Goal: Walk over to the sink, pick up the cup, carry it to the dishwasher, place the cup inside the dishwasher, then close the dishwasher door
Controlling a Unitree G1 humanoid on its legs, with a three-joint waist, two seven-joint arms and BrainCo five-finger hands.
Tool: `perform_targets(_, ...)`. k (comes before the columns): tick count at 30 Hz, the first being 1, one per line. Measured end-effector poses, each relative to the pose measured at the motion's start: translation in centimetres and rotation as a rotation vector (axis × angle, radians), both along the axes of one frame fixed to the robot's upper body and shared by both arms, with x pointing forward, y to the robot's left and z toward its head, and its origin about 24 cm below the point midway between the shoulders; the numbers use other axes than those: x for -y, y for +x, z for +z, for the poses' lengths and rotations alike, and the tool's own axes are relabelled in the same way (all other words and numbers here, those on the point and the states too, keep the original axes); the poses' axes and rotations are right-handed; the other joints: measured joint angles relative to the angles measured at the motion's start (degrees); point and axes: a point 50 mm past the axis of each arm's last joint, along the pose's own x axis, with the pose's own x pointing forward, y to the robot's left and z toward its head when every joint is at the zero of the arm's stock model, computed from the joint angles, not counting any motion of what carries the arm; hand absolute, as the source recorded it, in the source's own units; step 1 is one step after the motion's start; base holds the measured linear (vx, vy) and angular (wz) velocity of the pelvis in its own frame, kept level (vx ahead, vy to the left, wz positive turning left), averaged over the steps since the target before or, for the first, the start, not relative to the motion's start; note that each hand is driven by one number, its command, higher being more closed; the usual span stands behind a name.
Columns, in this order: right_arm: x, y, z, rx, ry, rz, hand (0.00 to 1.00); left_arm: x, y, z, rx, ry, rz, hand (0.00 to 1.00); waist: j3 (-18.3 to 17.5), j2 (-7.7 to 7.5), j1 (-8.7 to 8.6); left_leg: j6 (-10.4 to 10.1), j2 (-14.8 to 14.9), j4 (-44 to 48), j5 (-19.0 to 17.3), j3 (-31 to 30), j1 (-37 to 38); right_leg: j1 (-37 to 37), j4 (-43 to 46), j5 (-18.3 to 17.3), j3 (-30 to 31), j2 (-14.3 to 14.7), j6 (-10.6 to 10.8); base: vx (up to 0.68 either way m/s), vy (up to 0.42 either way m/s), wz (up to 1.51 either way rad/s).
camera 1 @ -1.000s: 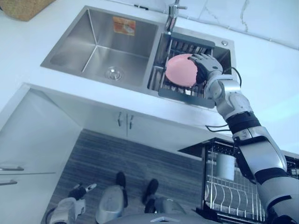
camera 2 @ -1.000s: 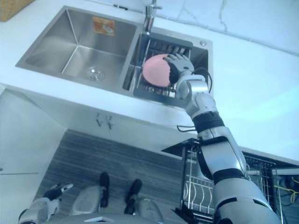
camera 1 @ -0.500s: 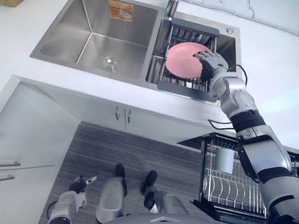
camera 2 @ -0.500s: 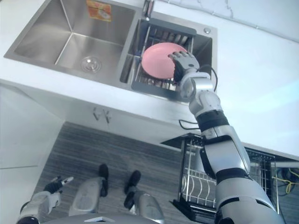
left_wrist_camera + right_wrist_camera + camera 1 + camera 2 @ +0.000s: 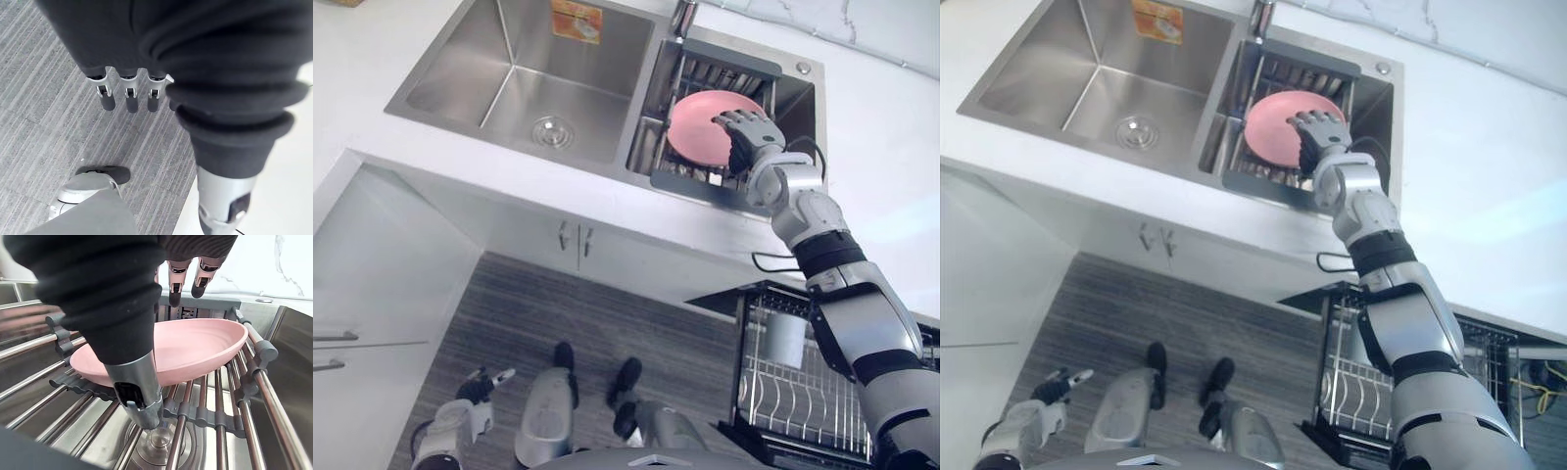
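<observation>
We look down at a white counter (image 5: pixel 862 117) with a shiny metal sink (image 5: pixel 509 88) set in it. The sink has two bowls. One is bare, and the other has a rack (image 5: pixel 254 382) of metal bars laid across it.

The task says a cup, but the thing on the rack is a pink dish (image 5: pixel 695 125), wide and shallow. It lies tipped on the bars.

Our right hand (image 5: pixel 744 132) reaches out over the counter and is right at the dish. From the wrist, the fingers (image 5: pixel 175 289) hang straight above the far rim of the dish, and the thumb (image 5: pixel 139 396) points down in front of the near rim. The hand is spread wide and is not squeezing the dish yet. The dish sits between thumb and fingers.

Our left hand (image 5: pixel 473 388) hangs low by the grey striped floor (image 5: pixel 607 323), loose, with nothing in it.

We think we are at the picking-up step, just before the grab. Next, the fingers need to come down onto the rim and the thumb needs to press from the other side, so the dish is pinched tight. The dish is smooth and thin at the edge, so it may slip if the pinch is weak. Then we lift it clear of the bars.

The dishwasher (image 5: pixel 773 392) stands open below the counter, its wire basket pulled out. That is where the dish goes after.
</observation>
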Motion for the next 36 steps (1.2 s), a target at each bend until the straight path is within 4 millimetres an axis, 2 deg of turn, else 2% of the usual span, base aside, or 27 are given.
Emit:
perform_targets(4, 0.3, 0.1, -0.4, -0.016, 0.003, -0.014, 0.0, 0.0, 0.2, 0.2, 0.013, 0.006, -0.001, 0.0, 1.47, -0.09, 0.14, 0.3, -0.1, -0.08, 0.37, -0.17, 0.02, -0.2, -0.06, 0.0, -0.13, 0.0, 0.0, 0.03, 0.038, 0.02)
perform_targets(13, 0.5, 0.1, -0.1, 0.002, 0.015, -0.024, 0.0, 0.0, 0.3, 0.2, 0.019, 0.003, 0.0, 0.0, 1.75, -0.41, 0.15, 0.19, -0.64, -1.93, 1.78, -0.38, -0.45, -1.03, -0.07, -0.01, -0.38, -0.29, -0.01, 0.0, 0.034, 0.03)
perform_targets(14, 0.7, 0.2, -0.1, 0.015, 0.017, -0.028, 1.0, 0.0, 0.3, 0.2, 0.02, 0.004, 0.0, 0.0, 1.75, -0.41, 0.13, 0.19, -0.76, -2.21, 1.85, -0.34, -0.42, -1.04, -0.07, -0.09, -0.42, -0.41, -0.1, -0.04, 0.053, 0.01)
perform_targets(20, 1.0, 0.1, 0.3, 0.082, 0.02, -0.042, 1.0, -0.6, 0.4, 0.5, 0.028, 0.023, -0.003, 0.0, 1.8, -1.19, 0.03, 0.0, -0.92, -3.89, 2.79, 0.53, -0.42, -1.81, 0.08, -0.08, -0.65, -0.72, -0.14, 0.0, 0.051, 0.02)
perform_targets(29, 1.1, -0.1, 0.8, 0.22, -0.059, -0.056, 1.0, -0.6, 0.6, 0.7, 0.052, 0.031, -0.008, 0.0, 1.79, -1.2, -0.03, 0.29, -1.02, -4.93, 3.48, 1.11, 0.53, -1.77, 0.12, -0.07, -0.39, -0.76, -0.14, 0.03, 0.044, -0.01)
perform_targets(36, 1.1, -0.6, 0.6, 0.307, -0.056, -0.064, 1.0, -0.6, 0.7, 0.8, 0.06, 0.036, -0.008, 0.0, 1.76, -1.24, -0.28, 0.15, -1.22, -6.1, 4.06, 1.32, 1.33, -1.72, 0.1, -0.07, -0.23, -0.8, -0.14, 0.03, 0.041, -0.01)
